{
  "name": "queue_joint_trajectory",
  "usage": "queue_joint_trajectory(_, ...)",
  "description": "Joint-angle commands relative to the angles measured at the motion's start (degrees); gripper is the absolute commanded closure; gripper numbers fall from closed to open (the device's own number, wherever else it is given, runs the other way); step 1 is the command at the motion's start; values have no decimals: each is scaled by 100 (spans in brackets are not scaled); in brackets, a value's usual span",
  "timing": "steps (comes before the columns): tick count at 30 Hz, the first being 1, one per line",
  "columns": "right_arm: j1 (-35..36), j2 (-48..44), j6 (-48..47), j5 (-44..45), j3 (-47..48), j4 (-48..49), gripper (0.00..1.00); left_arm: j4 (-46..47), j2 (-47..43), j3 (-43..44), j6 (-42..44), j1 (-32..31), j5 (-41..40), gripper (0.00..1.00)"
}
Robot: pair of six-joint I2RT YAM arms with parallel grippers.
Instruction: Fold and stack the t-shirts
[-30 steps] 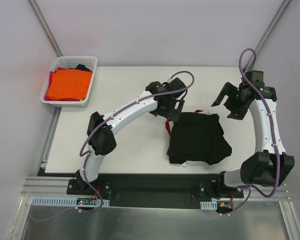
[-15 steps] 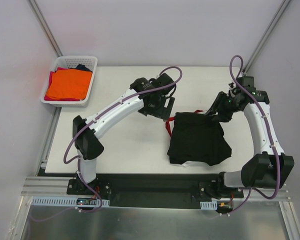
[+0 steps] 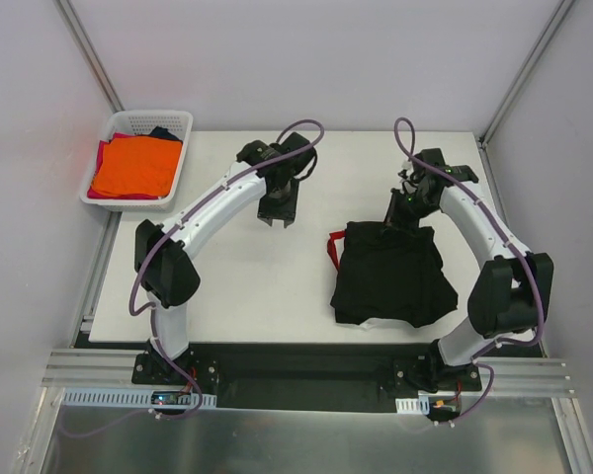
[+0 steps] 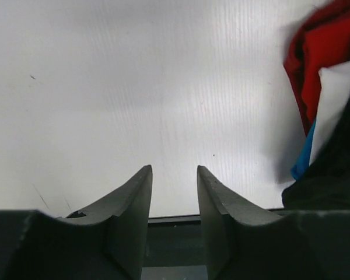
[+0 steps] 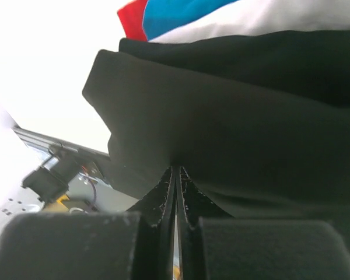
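T-shirts [image 3: 393, 275], stacked: the 12 o'clock edge was at the closed right gripper [image 3: 405, 209], with any pinch of cloth unclear; the half-open left gripper [image 4: 174, 175] was empty at 10 o'clock.

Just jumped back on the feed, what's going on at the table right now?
The right claw is shut at the far edge of the black t-shirt lying on the table; whether it has actually pinched cloth is unclear. The left claw hangs open and empty over bare table to the shirt's left. More shirts, an orange one on top, sit in the white basket at the far left corner.
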Motion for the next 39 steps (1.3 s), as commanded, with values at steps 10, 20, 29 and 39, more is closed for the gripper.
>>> queue_joint_trajectory(10,560,-381,-56,784,702,-1209,99,-203,-23,-149,-5,144,163,62)
queue_joint_trajectory(20,1025,-918,217,3599,114,-1694,99,-766,259,-96,-654,284,-811,63)
queue_joint_trajectory(29,1254,-1111,366,3697,-713,-947,99,-819,-66,-570,-761,364,-654,62)
queue_joint_trajectory(39,1562,-953,481,3758,33,-1201,99,-819,-190,-632,-673,364,-636,62)
